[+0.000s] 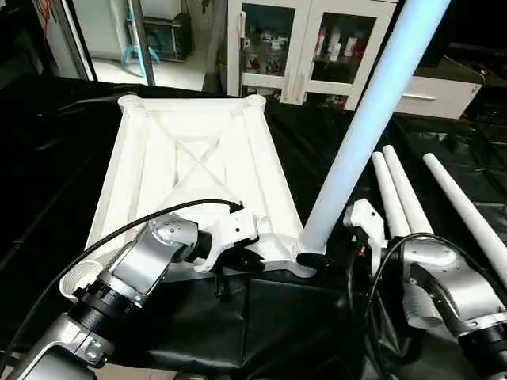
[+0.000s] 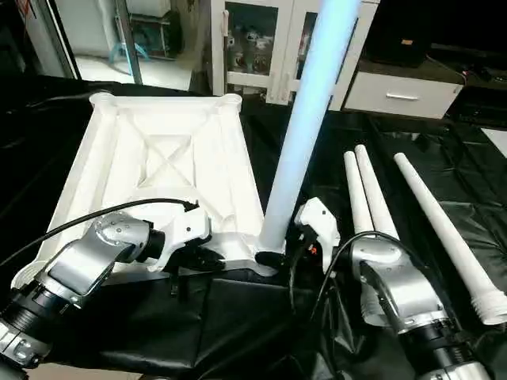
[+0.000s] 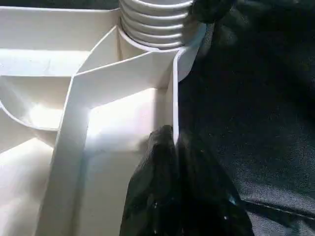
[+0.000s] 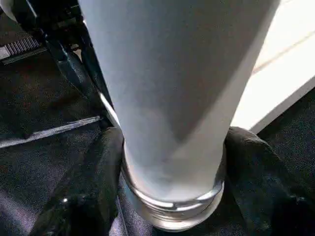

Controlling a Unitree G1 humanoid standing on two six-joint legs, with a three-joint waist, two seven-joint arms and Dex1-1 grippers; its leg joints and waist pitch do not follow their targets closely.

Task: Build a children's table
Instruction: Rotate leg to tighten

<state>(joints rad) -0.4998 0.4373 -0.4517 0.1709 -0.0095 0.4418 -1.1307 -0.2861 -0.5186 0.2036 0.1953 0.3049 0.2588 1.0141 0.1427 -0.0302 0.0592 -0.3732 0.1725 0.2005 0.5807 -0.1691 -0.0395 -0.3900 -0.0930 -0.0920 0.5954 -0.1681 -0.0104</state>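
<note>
The white table top (image 1: 190,158) lies upside down on the black cloth, its X-braced ribs facing up. One white leg (image 1: 372,111) stands upright in the near right corner socket (image 3: 157,24). My right gripper (image 1: 306,253) sits around the base of that leg (image 4: 172,98), with its black fingers (image 4: 83,196) pressed against both sides. My left gripper (image 1: 242,261) is shut on the thin near rim wall (image 3: 173,98) of the top, just left of that corner. Three loose legs (image 1: 404,198) lie side by side on the right.
A black cloth (image 1: 301,332) covers the work surface. A black cable (image 1: 119,229) arcs over my left forearm. Behind the table top stand a glass-door cabinet (image 1: 301,47) and a white drawer unit (image 1: 436,95).
</note>
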